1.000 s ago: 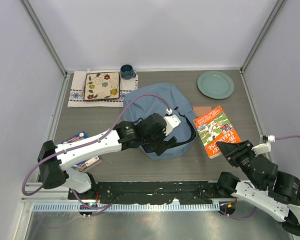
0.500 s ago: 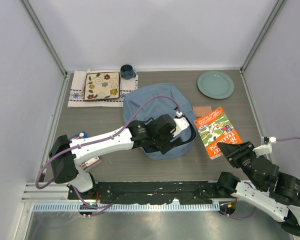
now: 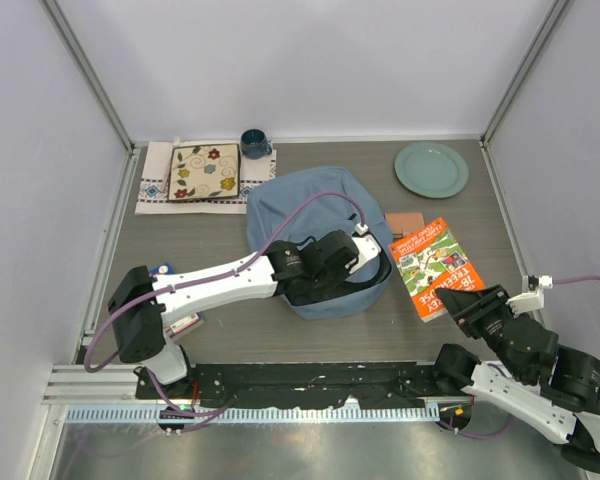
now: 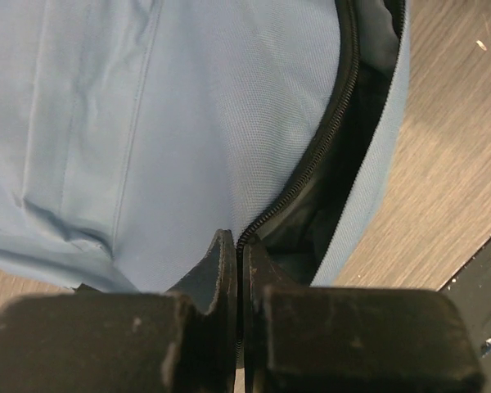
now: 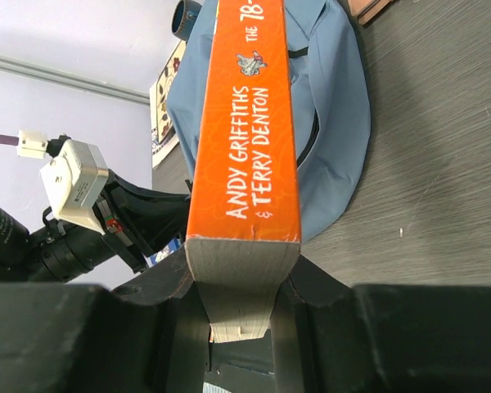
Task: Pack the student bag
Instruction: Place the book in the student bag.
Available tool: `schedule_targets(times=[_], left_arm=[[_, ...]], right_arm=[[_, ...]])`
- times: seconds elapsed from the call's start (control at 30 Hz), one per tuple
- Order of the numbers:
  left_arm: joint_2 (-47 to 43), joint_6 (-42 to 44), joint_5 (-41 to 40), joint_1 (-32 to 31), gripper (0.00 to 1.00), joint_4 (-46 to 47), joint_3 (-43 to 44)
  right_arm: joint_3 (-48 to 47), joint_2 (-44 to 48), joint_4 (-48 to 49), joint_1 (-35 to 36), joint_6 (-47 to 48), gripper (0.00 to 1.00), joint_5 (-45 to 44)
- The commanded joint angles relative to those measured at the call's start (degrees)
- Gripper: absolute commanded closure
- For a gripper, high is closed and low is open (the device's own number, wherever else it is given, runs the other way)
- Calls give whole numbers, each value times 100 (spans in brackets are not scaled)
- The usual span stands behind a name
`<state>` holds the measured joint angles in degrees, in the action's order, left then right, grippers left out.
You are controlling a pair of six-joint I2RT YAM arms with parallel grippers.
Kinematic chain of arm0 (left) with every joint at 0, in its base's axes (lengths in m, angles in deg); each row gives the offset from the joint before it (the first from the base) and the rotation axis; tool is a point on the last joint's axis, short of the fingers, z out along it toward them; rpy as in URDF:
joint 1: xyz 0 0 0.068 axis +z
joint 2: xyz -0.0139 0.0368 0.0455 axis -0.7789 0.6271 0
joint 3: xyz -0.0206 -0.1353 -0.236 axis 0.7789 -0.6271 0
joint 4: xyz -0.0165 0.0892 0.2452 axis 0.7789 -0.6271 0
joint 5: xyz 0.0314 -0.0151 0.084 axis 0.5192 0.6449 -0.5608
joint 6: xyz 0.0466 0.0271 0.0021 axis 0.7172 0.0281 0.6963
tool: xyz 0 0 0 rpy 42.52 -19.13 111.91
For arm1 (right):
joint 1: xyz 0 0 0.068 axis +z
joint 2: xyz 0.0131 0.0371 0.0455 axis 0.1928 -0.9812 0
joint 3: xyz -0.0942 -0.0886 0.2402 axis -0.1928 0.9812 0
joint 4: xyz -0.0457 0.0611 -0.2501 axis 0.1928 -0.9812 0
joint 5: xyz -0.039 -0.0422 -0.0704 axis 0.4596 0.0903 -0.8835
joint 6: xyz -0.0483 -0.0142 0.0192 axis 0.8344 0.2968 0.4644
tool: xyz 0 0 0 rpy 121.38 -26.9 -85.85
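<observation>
Bag [image 3: 310,200] lies flat mid-bench, dusty blue, rounded, black straps at its near right side. Bench [image 3: 220,235] is grey wood-grain.

Left arm reaches across from the near left and sits over the bag's near right part. Left end effector [image 4: 239,255] is closed. In the left wrist view the two dark fingers [image 4: 219,270] are pressed almost together, with the bag's dark zipper line running straight into the thin slit between them, so it is pinching the bag at the zipper edge. To the right of the zipper the bag gapes, dark inside. Blue fabric to the left is smooth with a few folds.

Right end effector [image 5: 241,291] is clamped on a book [image 3: 435,265], jaws on both covers at its near end. Orange spine faces the wrist camera and reads "ANDY GRIFFITHS & TERRY DENTON". From the top view the book is just right of the bag, angled, with an orange cover and a green and white picture. Cannot tell if its far end touches the bench.

A small brown card [image 3: 404,221] lies beside the book's far corner, between bag and book. A green plate [image 3: 432,169] sits far right. A dark blue mug [image 3: 255,143] is at the far edge, beside a flowered tile [image 3: 204,172] that lies on a patterned cloth [image 3: 152,185]. A second book [image 3: 178,325] lies near left, mostly hidden under the left arm.
</observation>
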<state>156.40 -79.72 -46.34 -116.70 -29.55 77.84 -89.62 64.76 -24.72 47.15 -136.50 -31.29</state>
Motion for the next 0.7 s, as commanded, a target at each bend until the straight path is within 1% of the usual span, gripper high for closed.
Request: schedule_targets(times=[0.0,0.03,0.13,0.2,0.3,0.33,0.37,0.4,0.43,0.47,0.5,0.57,0.67], left_arm=[[-382,-251,-653,-20,100,443,160],[-417,-322,-968,-12,100,478,222],[-610,-726,-1470,41,100,601,379],[-829,-963,-1551,102,100,707,424],[-1076,-1586,-1542,322,100,935,398],[-1225,-1936,-1525,505,98,1040,346],[-1313,-2166,-1368,611,98,1102,310],[-1384,-2360,-1227,847,98,1163,249],[-1506,-2762,-1078,971,98,1286,153],[-1542,-2931,-780,1068,97,1357,100],[-1577,-3072,-682,1235,97,1392,29],[-1613,-3240,-506,1271,98,1506,-15],[-1569,-3354,-269,1272,98,1559,-50]], right_arm=[[-75,-49,616,-16,-152,99,-112],[-66,-85,643,-16,-161,99,-77],[4,-164,792,-16,-134,99,55],[48,-199,854,-8,-143,99,108],[75,-208,889,-16,-161,99,196],[83,-208,889,-16,-178,99,257],[92,-182,881,-25,-213,99,292],[92,-164,880,-16,-274,99,327],[127,-138,907,-16,-301,99,450],[162,-86,959,-16,-301,99,538],[206,-68,1090,-16,-362,99,634],[452,-24,1327,-16,-389,99,1012],[917,-85,2029,-16,-635,99,1425]])
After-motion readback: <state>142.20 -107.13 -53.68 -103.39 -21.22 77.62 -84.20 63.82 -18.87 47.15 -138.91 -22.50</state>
